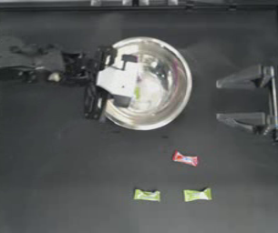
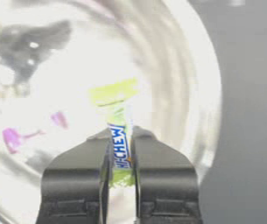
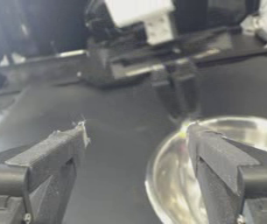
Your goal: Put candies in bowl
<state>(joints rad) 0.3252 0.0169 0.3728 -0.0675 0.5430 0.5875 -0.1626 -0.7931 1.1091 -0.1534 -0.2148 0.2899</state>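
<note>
Dark table [image 1: 43,173] | left gripper [image 2: 121,151] over bowl [image 1: 171,82], clamped on green candy [image 2: 117,113] | purple one [image 2: 11,139] possibly inside | red [image 1: 185,159], two green [image 1: 146,195] [image 1: 198,195] on table | right gripper [image 1: 220,101] parked agape

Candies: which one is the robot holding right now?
The green candy pinched in the left gripper over the bowl; the others lie loose.
</note>
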